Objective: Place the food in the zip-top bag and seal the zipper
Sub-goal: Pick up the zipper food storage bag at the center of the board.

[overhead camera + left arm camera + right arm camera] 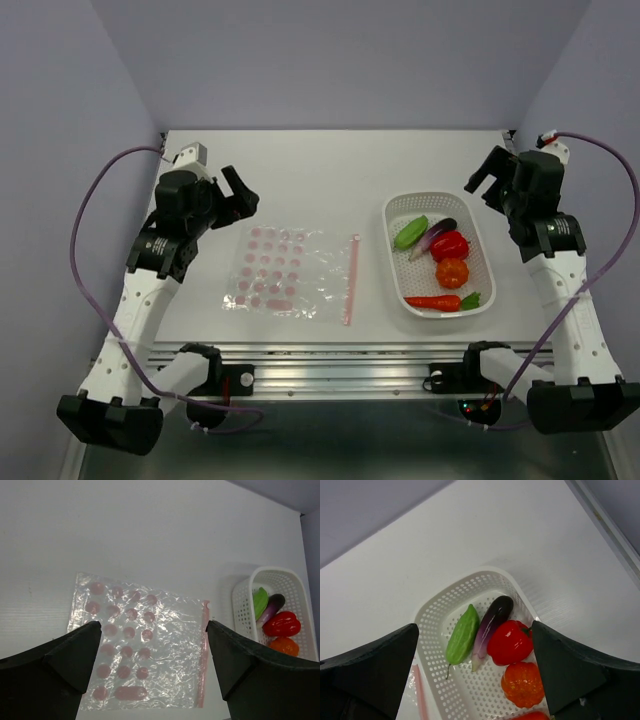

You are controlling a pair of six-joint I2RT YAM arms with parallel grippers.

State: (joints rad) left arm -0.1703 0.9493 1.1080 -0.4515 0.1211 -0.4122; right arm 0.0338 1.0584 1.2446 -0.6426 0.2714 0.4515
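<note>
The clear zip-top bag (285, 272) with pink dots lies flat on the table, its pink zipper strip (351, 279) along its right edge; both also show in the left wrist view, bag (150, 650) and zipper (202, 655). The food lies in a white basket (478, 228): green pod (410, 232), purple eggplant (433, 236), red pepper (450, 245), orange pumpkin (452, 272), carrot (440, 301). The right wrist view shows the pod (462, 634), eggplant (491, 622), pepper (511, 642) and pumpkin (522, 684). My left gripper (240, 196) is open above the bag's far left. My right gripper (484, 178) is open, raised behind the basket.
The white perforated basket (432, 630) stands right of the bag, close to the zipper; it also shows in the left wrist view (245, 612). The table's near edge has a metal rail (340, 355). Purple cables loop beside both arms.
</note>
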